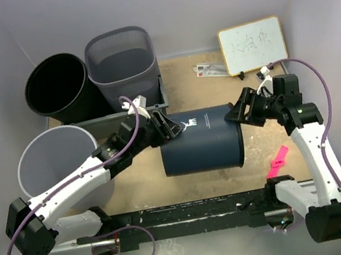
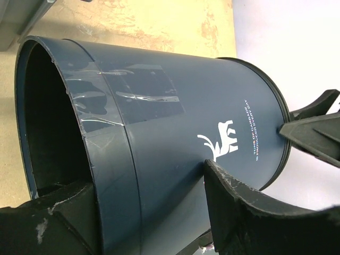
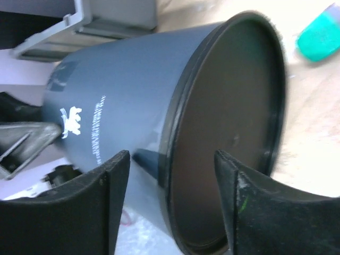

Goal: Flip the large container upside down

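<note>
Container (image 1: 199, 142) on its side mid-table, mouth toward the left arm and base toward the right.

Top view shows only its flank and white print. Left wrist view shows the open mouth. The left gripper (image 1: 172, 127) straddles the rim wall there, one finger inside and one outside — can't tell if it's actually clamped. Right wrist view shows the flat dark base, with the right gripper (image 1: 237, 114) spread wide across the base rim, not pinching.

Edges: grey tray (image 1: 106, 119) just behind the mouth end, light grey bin (image 1: 54, 162) near on the left, pink piece (image 1: 279, 160) near the base's front corner. Bare tabletop lies between the base and the whiteboard (image 1: 253, 43).
</note>
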`<state>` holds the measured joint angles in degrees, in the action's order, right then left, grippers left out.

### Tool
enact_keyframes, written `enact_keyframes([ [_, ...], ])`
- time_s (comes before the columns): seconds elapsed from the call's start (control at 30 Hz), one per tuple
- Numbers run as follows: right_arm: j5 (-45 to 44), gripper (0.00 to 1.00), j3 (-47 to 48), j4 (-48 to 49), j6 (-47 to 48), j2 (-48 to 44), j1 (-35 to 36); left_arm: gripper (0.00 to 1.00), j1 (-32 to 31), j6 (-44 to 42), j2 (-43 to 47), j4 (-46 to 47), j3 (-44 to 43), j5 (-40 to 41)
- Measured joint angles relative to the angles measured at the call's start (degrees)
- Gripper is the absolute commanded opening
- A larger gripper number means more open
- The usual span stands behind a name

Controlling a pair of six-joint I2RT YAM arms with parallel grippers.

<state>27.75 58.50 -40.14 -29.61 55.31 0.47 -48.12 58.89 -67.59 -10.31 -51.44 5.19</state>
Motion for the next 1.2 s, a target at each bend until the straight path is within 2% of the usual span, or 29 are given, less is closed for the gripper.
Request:
enact_keyframes([
  [0.07, 4.46, 0.41, -1.66, 0.94, -1.36, -0.55, -0.76, 0.60, 0.00, -0.07, -0.11, -0.04, -0.11, 0.00],
  [0.17, 8.31, 0.05, -2.62, 2.49, -2.84, -1.05, -1.05, 0.61, 0.09, -0.28, -0.44, -0.31, -0.42, 0.04],
  [0.2, 8.83, 0.00, -2.62, 3.52, -3.23, -1.42, -1.68, 0.61, 0.33, -0.46, -0.55, -0.42, -0.46, 0.20],
  [0.47, 8.46, 0.00, -1.44, 1.11, -6.29, -1.51, -2.29, 0.71, 0.96, -2.56, -2.75, -2.27, -3.17, 0.66],
  [0.63, 2.05, 0.00, 10.78, -6.99, -1.86, 0.66, -1.46, 0.71, 0.85, -4.98, -3.91, -7.63, -8.28, 1.05],
  [0.8, -4.72, 0.00, 24.92, -8.59, 5.75, 2.43, -0.50, 0.72, 0.72, -10.23, -4.11, -14.05, -12.11, 2.05],
  [1.03, -10.19, 0.00, 32.89, -12.81, 11.65, 6.32, 0.28, 0.72, 0.72, -13.05, -2.60, -15.47, -13.60, 2.71],
  [1.2, -14.05, 0.00, 37.79, -16.20, 16.00, 9.27, 4.81, 0.72, 0.72, -13.51, -1.33, -15.54, -13.60, 3.74],
])
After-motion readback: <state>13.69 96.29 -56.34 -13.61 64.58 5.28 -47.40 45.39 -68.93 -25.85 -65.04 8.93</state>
